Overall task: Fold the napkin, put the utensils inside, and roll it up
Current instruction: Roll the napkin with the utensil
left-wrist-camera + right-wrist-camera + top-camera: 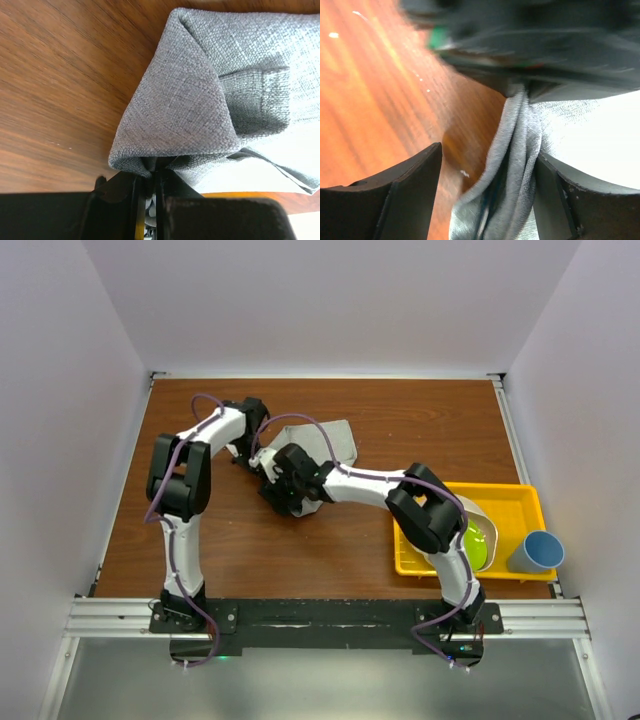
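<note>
Two grippers meet at the light grey napkin [338, 440], which lies bunched on the wooden table [420, 420] in its far half. My left gripper [150, 172] is pinched tight on a folded edge of the cloth. My right gripper [487, 190] is spread wide, one jaw either side of a gathered strand of cloth, not clamping it.

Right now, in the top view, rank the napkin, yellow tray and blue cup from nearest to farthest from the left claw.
1. napkin: pinched in the left claw, back centre.
2. yellow tray: off to the right, towards the near edge.
3. blue cup: inside the tray's right end, farthest right.
</note>
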Controlling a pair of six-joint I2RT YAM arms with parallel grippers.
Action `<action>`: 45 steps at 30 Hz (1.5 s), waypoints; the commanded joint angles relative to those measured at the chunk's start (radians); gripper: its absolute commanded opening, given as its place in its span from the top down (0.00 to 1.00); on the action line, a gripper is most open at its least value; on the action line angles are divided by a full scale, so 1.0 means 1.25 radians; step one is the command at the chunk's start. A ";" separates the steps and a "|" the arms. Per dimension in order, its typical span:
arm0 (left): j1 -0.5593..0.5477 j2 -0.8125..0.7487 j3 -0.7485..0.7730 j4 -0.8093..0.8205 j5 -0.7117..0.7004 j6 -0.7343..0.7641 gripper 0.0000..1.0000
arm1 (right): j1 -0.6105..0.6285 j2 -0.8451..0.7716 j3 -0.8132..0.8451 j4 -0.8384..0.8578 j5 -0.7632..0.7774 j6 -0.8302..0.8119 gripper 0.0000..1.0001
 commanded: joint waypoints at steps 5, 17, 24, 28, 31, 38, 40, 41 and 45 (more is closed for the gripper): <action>0.000 0.022 0.055 -0.095 0.008 0.043 1.00 | 0.017 -0.008 -0.060 0.039 0.198 -0.002 0.64; 0.023 0.007 0.074 0.013 -0.052 0.205 0.92 | -0.116 0.071 -0.033 0.025 -0.222 0.203 1.00; 0.051 -0.149 0.043 0.205 -0.074 0.296 0.28 | -0.216 0.161 -0.051 0.072 -0.507 0.361 1.00; 0.056 -0.255 -0.057 0.291 -0.065 0.311 0.09 | -0.252 0.195 -0.088 0.183 -0.629 0.523 1.00; 0.059 -0.351 -0.192 0.365 -0.001 0.315 0.11 | -0.268 0.209 -0.115 0.264 -0.666 0.627 1.00; 0.055 -0.536 -0.591 0.772 0.193 0.133 0.31 | -0.270 0.236 -0.145 0.428 -0.706 0.809 1.00; 0.055 -0.550 -0.671 0.834 0.198 0.094 0.28 | -0.270 0.236 -0.143 0.454 -0.710 0.832 1.00; 0.055 -0.545 -0.688 0.902 0.199 0.087 0.23 | -0.272 0.238 -0.143 0.463 -0.718 0.842 1.00; 0.054 -0.536 -0.760 1.011 0.181 0.083 0.16 | -0.272 0.235 -0.149 0.554 -0.733 0.935 1.00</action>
